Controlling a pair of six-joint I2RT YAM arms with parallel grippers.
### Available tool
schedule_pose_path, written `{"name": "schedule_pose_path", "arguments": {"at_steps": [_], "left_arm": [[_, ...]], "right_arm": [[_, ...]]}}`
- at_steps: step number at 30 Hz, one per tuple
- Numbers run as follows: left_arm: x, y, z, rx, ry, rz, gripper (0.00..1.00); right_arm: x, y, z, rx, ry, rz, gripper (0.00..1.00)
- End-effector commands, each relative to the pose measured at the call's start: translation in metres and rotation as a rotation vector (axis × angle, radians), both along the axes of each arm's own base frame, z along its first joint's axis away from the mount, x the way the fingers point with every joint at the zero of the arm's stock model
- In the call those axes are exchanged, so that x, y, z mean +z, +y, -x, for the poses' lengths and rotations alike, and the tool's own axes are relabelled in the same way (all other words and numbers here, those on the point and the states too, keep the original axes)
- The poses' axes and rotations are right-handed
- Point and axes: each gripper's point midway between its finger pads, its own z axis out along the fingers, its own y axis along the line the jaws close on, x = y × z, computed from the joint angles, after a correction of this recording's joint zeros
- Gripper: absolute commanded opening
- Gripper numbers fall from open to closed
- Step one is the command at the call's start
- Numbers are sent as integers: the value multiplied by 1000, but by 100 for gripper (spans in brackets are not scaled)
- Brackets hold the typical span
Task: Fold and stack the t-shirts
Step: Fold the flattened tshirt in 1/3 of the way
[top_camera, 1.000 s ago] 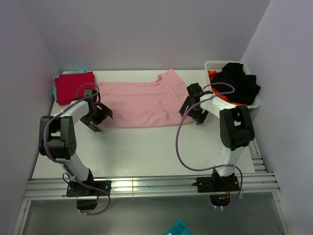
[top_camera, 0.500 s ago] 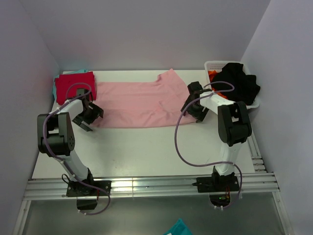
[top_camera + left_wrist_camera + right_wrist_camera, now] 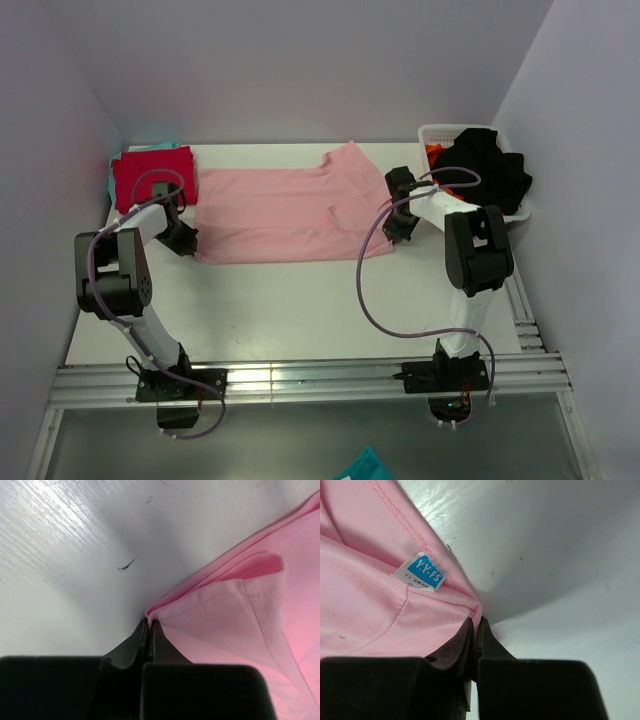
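The light pink t-shirt (image 3: pixel 285 210) lies partly folded across the middle of the table. My left gripper (image 3: pixel 186 240) is shut on its near left corner; in the left wrist view the fingertips (image 3: pixel 149 623) pinch the folded edge of the pink cloth (image 3: pixel 235 620). My right gripper (image 3: pixel 398 228) is shut on the shirt's right edge; the right wrist view shows the pink hem (image 3: pixel 370 605) caught between the tips (image 3: pixel 476 623), beside a blue label (image 3: pixel 421 572). A folded red t-shirt (image 3: pixel 150 175) lies at the back left, with teal cloth (image 3: pixel 110 182) showing under it.
A white basket (image 3: pixel 432 131) at the back right holds black cloth (image 3: pixel 485 165) and some orange cloth. Walls close in the table at the left, back and right. A metal rail (image 3: pixel 300 380) runs along the near edge.
Both grippers have gone from open to shut on the pink t-shirt's edges. The left gripper moved down onto the left corner and the right one settled onto the right edge.
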Motion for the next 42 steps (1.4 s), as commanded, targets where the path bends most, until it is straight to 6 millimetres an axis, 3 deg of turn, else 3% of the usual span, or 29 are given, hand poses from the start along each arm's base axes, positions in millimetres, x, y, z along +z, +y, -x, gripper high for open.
{"name": "schedule_pose_path", "arguments": {"at_steps": [1, 7, 10, 11, 15, 29, 32, 35, 38, 39, 40, 41, 42], "left_arm": [[-3, -2, -10, -22, -32, 8, 0], [18, 0, 7, -7, -38, -12, 0], [21, -5, 37, 5, -28, 2, 0], [29, -5, 35, 5, -52, 0, 0], [28, -11, 69, 11, -39, 15, 0], [63, -28, 140, 68, -120, 38, 0], [66, -32, 154, 79, -124, 49, 0], [66, -35, 170, 92, -133, 64, 1], [73, -37, 184, 105, -145, 80, 8], [77, -42, 189, 82, -147, 90, 32], [85, -45, 190, 71, -173, 96, 47], [94, -45, 190, 72, -196, 99, 60], [100, -47, 191, 66, -203, 106, 99]], "right_arm": [[-4, -11, 6, -23, 14, 37, 0], [3, -19, 23, -34, 14, 61, 0], [16, -23, 48, -35, 4, 58, 0], [16, -23, 48, -39, 3, 57, 0], [24, -25, 76, -41, -6, 32, 0], [43, -36, 158, -29, -35, 1, 0], [43, -38, 172, -34, -42, -5, 0], [56, -32, 175, -46, -70, -35, 0], [67, -31, 183, -72, -80, -56, 0], [68, -32, 188, -73, -68, -51, 11], [70, -34, 191, -70, -67, -45, 22], [75, -35, 192, -76, -78, -43, 57], [77, -38, 199, -77, -58, -31, 73]]}}
